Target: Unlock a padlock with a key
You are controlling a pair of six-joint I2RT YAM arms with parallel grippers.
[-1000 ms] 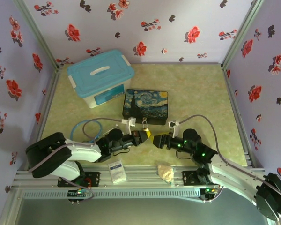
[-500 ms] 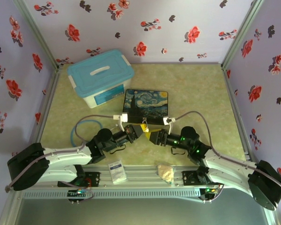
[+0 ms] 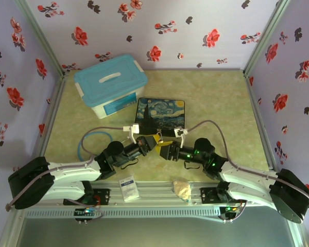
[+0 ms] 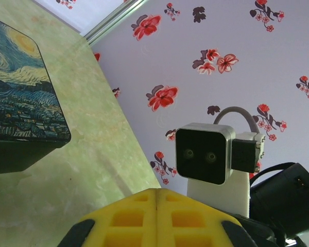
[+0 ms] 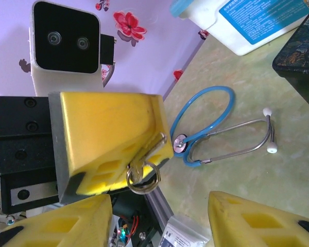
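Pinching the key [image 5: 136, 171] by its thin silver blade, the left gripper [image 5: 160, 140] has its yellow pads pressed tight together at centre-left of the right wrist view. The key's head pokes out at the pads' lower edge, and a silver ring [image 5: 143, 192] hangs there. Whether the key is on that ring I cannot tell. The right gripper [image 5: 162, 224] sits just below, along the bottom of the frame, its fingers spread with nothing between them. On the table [image 3: 221, 103], a blue stethoscope [image 5: 181, 143] lies to the right of the pads.
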